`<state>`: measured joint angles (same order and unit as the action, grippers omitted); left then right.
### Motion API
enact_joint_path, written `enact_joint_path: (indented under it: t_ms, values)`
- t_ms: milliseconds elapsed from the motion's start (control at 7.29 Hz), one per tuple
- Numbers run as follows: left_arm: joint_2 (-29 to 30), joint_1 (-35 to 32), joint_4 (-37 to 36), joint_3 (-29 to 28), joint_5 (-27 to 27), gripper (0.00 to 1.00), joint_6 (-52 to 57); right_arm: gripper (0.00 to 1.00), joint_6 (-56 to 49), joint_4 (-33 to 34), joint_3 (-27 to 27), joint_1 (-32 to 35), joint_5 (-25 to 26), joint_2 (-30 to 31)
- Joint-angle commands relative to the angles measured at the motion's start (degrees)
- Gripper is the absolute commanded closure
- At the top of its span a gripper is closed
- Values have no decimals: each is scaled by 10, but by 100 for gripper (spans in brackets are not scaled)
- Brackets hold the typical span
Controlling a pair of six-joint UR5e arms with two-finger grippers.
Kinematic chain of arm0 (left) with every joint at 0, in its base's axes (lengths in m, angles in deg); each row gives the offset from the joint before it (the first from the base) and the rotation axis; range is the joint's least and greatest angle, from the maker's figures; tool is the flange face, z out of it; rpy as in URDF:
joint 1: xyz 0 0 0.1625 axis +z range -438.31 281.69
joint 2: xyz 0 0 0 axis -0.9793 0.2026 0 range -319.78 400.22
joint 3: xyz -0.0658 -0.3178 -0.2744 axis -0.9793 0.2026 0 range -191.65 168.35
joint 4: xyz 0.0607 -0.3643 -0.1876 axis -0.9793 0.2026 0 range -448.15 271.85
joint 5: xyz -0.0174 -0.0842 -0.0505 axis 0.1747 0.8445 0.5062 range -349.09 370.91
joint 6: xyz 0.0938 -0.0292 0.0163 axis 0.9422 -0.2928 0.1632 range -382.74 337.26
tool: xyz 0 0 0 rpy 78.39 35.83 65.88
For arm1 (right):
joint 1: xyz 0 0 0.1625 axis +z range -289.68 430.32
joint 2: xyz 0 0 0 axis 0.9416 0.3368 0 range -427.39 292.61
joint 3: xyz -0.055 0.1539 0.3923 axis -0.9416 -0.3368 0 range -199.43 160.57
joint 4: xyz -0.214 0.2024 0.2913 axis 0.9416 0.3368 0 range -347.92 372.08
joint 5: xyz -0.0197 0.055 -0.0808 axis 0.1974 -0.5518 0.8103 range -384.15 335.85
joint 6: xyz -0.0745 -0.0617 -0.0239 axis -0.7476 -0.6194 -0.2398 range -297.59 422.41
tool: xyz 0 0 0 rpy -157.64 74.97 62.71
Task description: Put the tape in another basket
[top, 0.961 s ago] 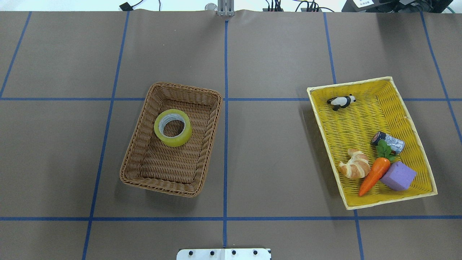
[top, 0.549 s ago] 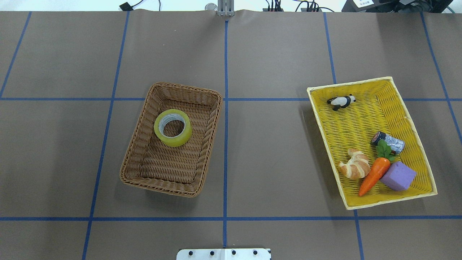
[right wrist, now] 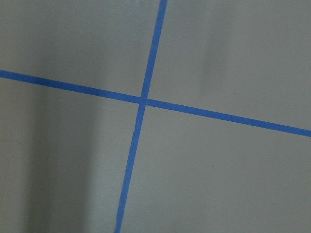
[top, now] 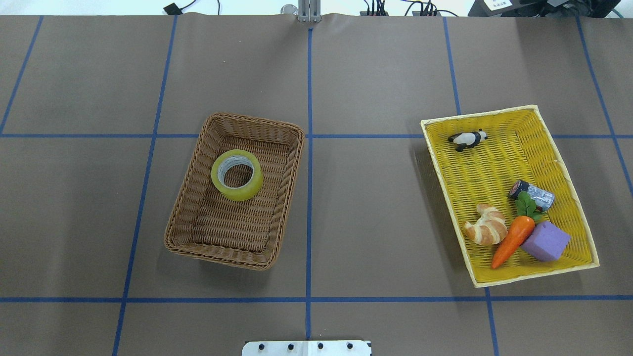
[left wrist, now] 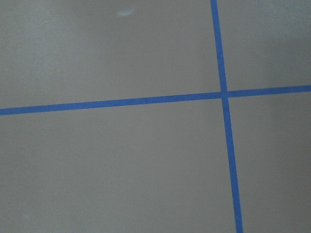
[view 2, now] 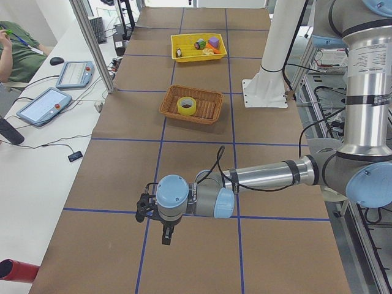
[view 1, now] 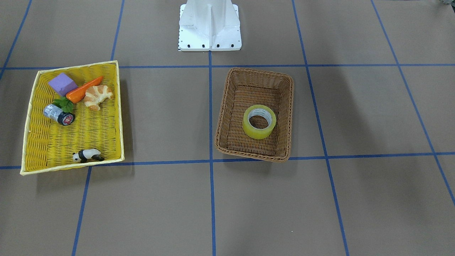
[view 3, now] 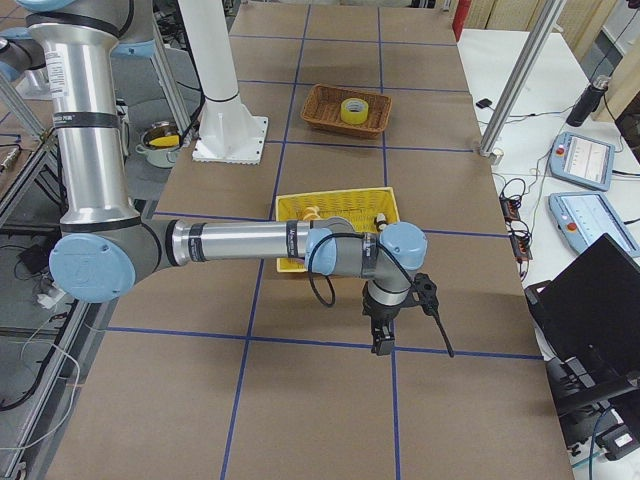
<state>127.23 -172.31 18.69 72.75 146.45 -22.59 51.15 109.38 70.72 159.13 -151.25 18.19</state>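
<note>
The tape (top: 242, 193), a yellowish roll with a white core, lies flat in the far half of the brown wicker basket (top: 247, 120) left of the table's centre; both also show in the front view, tape (view 1: 257, 133) in basket (view 1: 256, 71). The yellow basket (top: 474, 173) stands on the right. My left gripper (view 2: 165, 236) hangs over the table far from both baskets; I cannot tell if it is open. My right gripper (view 3: 380, 343) hangs just beyond the yellow basket (view 3: 340, 200); I cannot tell its state. Both wrist views show only brown table and blue lines.
The yellow basket holds a toy panda (top: 468, 139), a silver cylinder (top: 533, 194), a croissant (top: 487, 225), a carrot (top: 513, 240) and a purple block (top: 545, 241). The white robot base (view 1: 209, 25) stands at the table's near edge. Tablets (view 2: 44, 105) lie on the operators' side.
</note>
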Motion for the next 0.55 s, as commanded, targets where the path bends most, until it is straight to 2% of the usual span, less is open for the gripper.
enact_joint_path:
  t_ms: [0, 412]
  values:
    - [11, 19, -2, 21, -26, 2, -54, 0, 9, 4, 3, 2, -30, 1]
    - [10, 32, -5, 23, -41, 2, -79, 0, 19, 5, 11, 2, -46, 3]
